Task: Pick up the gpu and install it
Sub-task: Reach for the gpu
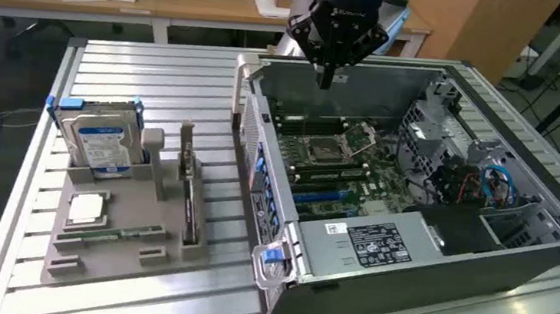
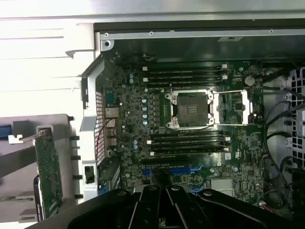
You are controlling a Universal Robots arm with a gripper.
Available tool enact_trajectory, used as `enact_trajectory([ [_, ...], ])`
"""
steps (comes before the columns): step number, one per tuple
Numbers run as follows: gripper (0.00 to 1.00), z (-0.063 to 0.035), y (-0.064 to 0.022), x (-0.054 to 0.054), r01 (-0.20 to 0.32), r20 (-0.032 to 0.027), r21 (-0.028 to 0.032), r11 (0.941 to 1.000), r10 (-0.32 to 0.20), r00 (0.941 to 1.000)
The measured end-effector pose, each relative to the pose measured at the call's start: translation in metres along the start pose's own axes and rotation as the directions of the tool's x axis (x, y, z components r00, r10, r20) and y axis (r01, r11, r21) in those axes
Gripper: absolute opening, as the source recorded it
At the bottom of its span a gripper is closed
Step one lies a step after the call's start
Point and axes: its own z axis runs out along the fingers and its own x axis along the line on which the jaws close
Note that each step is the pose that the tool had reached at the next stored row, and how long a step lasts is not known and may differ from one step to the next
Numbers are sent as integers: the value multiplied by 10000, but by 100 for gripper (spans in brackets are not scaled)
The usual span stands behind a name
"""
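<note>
Grey holder (image 1: 106, 262) toward tabletop (image 1: 164, 84) near edge, exterior view's left side: gpu (image 1: 190, 198) standing on edge in slot, untouched. Beside it, open computer case (image 1: 400, 300). Pincer (image 1: 326, 80) over case's far end, toward tabletop far edge, closed tight, empty.

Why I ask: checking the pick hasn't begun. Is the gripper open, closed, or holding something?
Gripper: closed, holding nothing, above the open black computer case; the thin green gpu card stands in the grey tray.
</note>
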Motion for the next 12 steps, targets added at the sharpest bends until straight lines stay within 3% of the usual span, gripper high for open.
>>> enact_trajectory([
  [12, 11, 0, 0, 3, -1, 1, -1, 10000, 1, 10000],
])
